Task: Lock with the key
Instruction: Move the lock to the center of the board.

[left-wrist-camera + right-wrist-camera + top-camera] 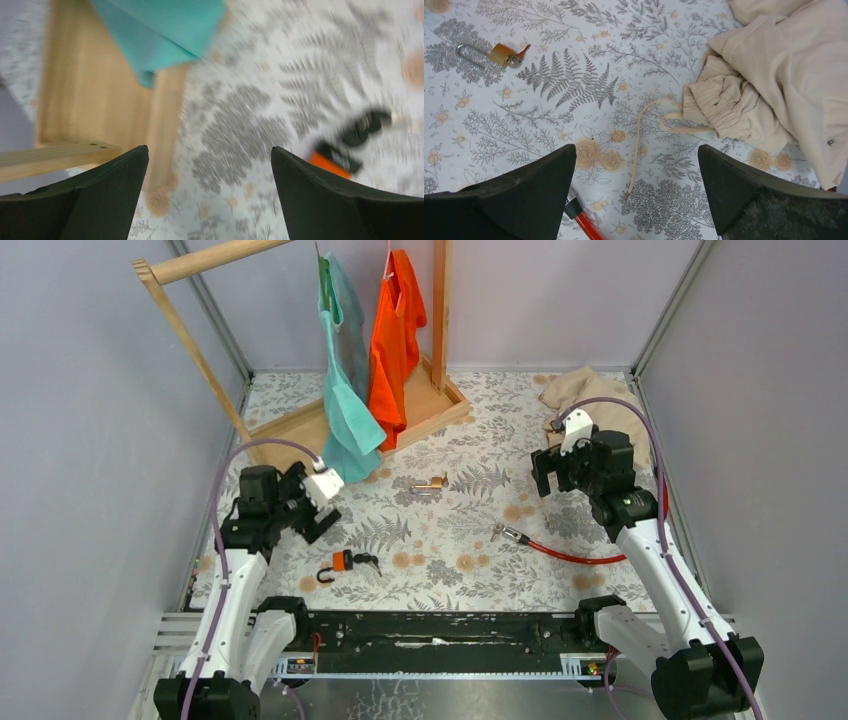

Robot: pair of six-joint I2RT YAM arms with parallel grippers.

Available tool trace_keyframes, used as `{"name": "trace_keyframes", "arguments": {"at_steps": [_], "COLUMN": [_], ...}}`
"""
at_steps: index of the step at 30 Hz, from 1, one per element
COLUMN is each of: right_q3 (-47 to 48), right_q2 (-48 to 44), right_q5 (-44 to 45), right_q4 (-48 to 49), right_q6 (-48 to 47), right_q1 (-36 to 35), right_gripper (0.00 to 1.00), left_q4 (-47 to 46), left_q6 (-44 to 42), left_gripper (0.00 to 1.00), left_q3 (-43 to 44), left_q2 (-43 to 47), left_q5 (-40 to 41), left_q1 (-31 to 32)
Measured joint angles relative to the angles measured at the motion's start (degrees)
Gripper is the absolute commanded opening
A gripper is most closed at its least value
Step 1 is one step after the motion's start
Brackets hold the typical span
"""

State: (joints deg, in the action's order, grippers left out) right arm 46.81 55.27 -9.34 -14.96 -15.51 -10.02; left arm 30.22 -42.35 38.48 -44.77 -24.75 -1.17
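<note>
On the bench (470, 530), front-left, orange padlock (342, 561) lies with its key (368, 562) alongside; your left pincer (210, 190) hangs nearby, spread wide, empty, likely lining up for it; right pincer (636, 190) also wide, holding nothing.

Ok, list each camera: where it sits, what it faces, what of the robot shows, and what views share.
Top external: above and behind the bases, looking down on the table; both arms show, left end effector and right end effector open.
Left wrist: on the left arm, facing the rack base and blurred orange padlock; its fingers show.
Right wrist: on the right arm, facing the brass padlock and beige cloth; its fingers show.
Shared: top external sees both padlocks too.
</note>
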Motion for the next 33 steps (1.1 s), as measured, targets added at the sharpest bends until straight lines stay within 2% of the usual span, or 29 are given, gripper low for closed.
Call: {"name": "trace_keyframes", "arguments": {"at_steps": [4, 7, 10, 16, 25, 31, 33], "right_q3": [-1.2, -1.2, -1.4, -2.1, -2.5, -2.6, -2.7], "right_q2": [0.0, 0.1, 0.1, 0.1, 0.1, 0.1, 0.1], "right_q5": [-1.2, -1.4, -1.4, -1.7, -2.0, -2.3, -2.3], "right_q4": [-0.2, -0.3, -0.3, -0.4, -0.7, -0.7, -0.8], "right_q6": [-0.2, -0.4, -0.7, -1.3, -1.7, -1.7, -1.7], "right_q1": [0.0, 0.0, 0.0, 0.0, 0.0, 0.0, 0.0], "right_gripper": [0.99, 0.99, 0.99, 0.99, 0.99, 0.99, 0.99], "left_q4": [13.6, 19.5, 21.4, 20.5, 14.8, 10.3, 9.0], "left_q6": [-16.0, -22.4, -24.3, -22.4, -16.7, -12.5, -11.1], "left_gripper": [1.0, 1.0, 1.0, 0.98, 0.74, 0.49, 0.44], "left_q3": [-0.7, -0.9, -1.9, -6.0, -9.7, -10.1, -10.1], "left_q2": [-2.3, -4.9, -7.8, -9.7, -13.9, -16.0, -16.4], "left_q5": [-1.1, -0.8, 0.4, 3.3, 8.3, 10.9, 11.6], "left_q1": [0.5, 2.3, 6.2, 15.1, 23.7, 27.7, 29.9]}}
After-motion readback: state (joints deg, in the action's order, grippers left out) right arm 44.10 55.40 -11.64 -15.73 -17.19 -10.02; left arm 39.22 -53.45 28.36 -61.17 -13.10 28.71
